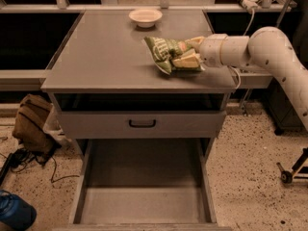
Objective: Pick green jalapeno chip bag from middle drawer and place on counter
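The green jalapeno chip bag (162, 52) is crinkled, and its lower end is at the surface of the counter (101, 57), right of middle. My gripper (190, 52) reaches in from the right on a white arm and is shut on the bag's right end, one finger above and one below. I cannot tell if the bag's weight rests on the counter. The middle drawer (144, 177) stands pulled out below, its floor bare.
A white bowl (145, 17) sits at the back of the counter. A shut grey drawer front with a black handle (142, 123) is above the open drawer. A brown bag (31, 126) and cables lie on the floor at left; a wheeled stand (291, 170) is at right.
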Tool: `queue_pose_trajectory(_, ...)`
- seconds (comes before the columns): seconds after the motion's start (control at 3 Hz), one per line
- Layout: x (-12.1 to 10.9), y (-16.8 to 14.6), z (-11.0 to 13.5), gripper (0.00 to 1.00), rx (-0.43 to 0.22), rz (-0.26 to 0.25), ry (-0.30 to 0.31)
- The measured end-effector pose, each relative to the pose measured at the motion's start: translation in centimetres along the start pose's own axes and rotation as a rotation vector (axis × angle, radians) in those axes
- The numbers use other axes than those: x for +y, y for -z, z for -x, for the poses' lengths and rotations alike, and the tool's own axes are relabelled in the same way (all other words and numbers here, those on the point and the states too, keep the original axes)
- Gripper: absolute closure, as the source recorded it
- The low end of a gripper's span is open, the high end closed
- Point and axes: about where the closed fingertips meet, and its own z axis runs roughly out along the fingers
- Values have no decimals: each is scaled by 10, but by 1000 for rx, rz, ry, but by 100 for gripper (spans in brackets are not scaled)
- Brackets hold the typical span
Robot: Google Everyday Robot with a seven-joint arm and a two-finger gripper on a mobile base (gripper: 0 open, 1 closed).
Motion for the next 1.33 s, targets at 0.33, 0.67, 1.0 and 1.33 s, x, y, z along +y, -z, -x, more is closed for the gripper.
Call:
queue_pose_trajectory(0.33, 0, 0, 0, 91, 0, 0, 0)
queue_pose_trajectory(0.67, 0, 0, 0, 66, 0, 0, 0)
queue_pose_trajectory(1.0, 0, 0, 0, 42, 0, 0, 0)
queue_pose_trajectory(1.33, 0, 0, 0, 21, 0, 0, 0)
